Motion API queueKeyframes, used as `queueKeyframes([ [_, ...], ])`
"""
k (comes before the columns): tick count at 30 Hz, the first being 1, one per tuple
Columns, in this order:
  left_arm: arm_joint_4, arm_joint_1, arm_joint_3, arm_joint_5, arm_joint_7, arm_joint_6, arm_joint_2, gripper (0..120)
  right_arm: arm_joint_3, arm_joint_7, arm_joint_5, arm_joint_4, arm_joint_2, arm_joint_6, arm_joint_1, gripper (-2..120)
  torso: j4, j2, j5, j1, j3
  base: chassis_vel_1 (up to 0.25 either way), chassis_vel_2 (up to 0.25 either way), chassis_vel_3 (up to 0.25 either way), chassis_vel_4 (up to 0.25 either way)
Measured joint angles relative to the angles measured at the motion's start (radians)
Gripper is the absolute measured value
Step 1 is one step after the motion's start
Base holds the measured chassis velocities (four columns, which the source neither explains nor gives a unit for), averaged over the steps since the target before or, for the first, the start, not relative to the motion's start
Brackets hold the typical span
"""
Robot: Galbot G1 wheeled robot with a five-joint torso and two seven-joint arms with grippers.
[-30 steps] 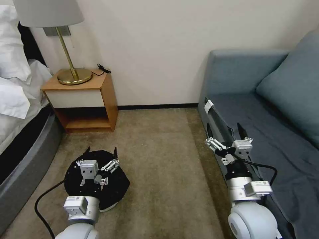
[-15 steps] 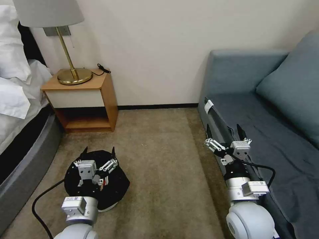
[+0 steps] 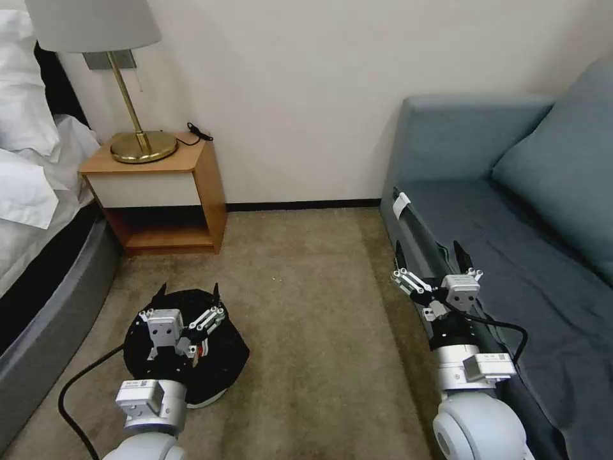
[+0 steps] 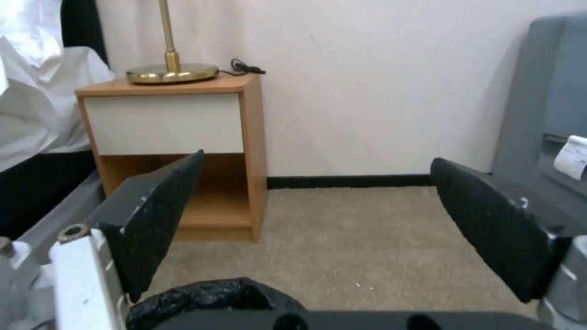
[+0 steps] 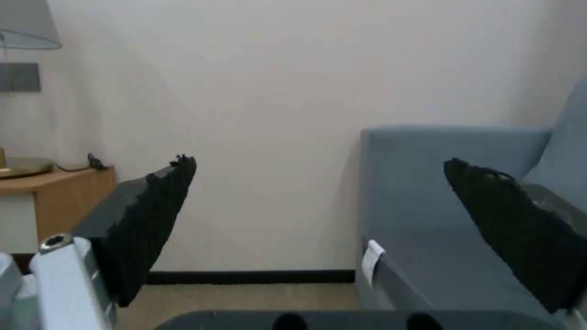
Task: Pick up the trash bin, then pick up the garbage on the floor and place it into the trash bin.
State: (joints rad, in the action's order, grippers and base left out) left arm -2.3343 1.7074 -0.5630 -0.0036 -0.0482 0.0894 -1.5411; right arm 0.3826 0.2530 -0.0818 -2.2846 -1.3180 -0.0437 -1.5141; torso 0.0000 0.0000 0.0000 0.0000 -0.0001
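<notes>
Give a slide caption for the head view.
Open left gripper above the trash bin; open right gripper beside the sofa.

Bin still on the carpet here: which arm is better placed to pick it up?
Left, probably. The left gripper hangs open directly over the trash bin, its black liner rim just below the fingers. The right gripper is open too, but sits off by the sofa front, well away from the bin.

We see a room lit softly and evenly, with no harsh glare. The wall (image 3: 306,96) is bright and plain. Faint shadows sit under the nightstand (image 3: 159,191) and beside the sofa (image 3: 511,191). Both wrist views look softer, and the near black fingers (image 4: 159,220) are slightly blurred.
</notes>
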Motion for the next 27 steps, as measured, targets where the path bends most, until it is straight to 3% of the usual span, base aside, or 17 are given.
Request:
queueKeyframes([
  [27,0.000,0.000,0.000,0.001,0.000,0.001,0.000,100,0.000,0.000,0.000,-0.002,0.000,0.002,0.000,100,0.0000,0.000,0.0000,0.000,0.000,0.000,0.000,0.000,0.000],
])
